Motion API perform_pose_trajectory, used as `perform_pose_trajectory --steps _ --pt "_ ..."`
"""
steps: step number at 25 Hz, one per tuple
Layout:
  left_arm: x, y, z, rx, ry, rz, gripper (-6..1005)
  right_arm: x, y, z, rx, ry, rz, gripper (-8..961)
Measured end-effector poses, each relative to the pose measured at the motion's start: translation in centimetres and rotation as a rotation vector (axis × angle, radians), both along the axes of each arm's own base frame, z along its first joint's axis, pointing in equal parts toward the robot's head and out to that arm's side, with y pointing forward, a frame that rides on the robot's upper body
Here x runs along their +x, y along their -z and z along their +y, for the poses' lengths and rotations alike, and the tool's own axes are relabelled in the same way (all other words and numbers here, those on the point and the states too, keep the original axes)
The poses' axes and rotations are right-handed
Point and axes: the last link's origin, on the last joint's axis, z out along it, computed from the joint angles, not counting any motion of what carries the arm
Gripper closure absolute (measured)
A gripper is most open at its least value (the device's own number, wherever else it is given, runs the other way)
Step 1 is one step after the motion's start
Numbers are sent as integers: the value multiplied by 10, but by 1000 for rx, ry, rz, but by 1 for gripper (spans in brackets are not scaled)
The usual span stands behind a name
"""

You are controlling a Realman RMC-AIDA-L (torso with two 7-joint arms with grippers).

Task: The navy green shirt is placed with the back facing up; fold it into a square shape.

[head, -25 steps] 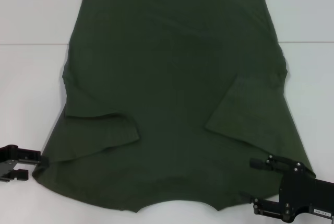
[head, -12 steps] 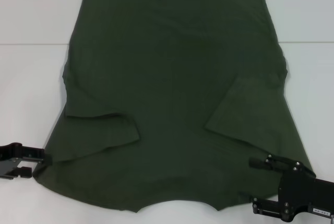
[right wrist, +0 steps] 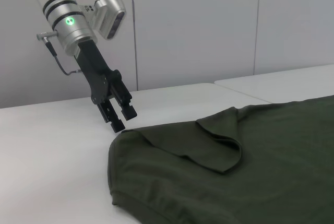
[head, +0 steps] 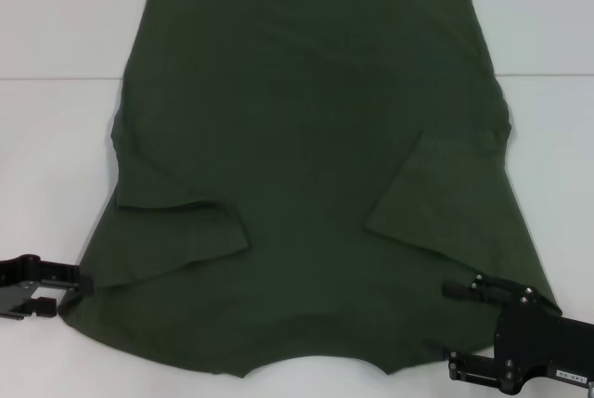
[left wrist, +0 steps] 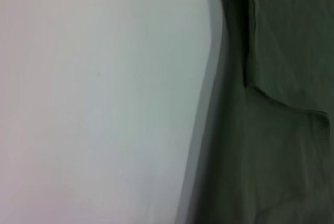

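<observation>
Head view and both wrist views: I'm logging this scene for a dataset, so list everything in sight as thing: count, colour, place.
navy green shirt: one, dark olive green, spread flat across the table, plain side up, both short sleeves folded inward onto the body.
table: one, white, under the shirt, with a seam line running across it.
wall: pale grey panels, behind the table in the right wrist view.
left claw: one, black on a silver arm, fingers open, at the shirt's near left corner, tips just above the cloth edge.
right claw: one, black, fingers open, over the shirt's near right corner.
</observation>
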Motion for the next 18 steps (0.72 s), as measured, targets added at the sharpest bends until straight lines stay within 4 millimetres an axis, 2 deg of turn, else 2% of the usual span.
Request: perform_pose_trajectory --steps 18 --pt "10 14 6 -34 21 -20 291 0 1 -1 -5 3 5 165"
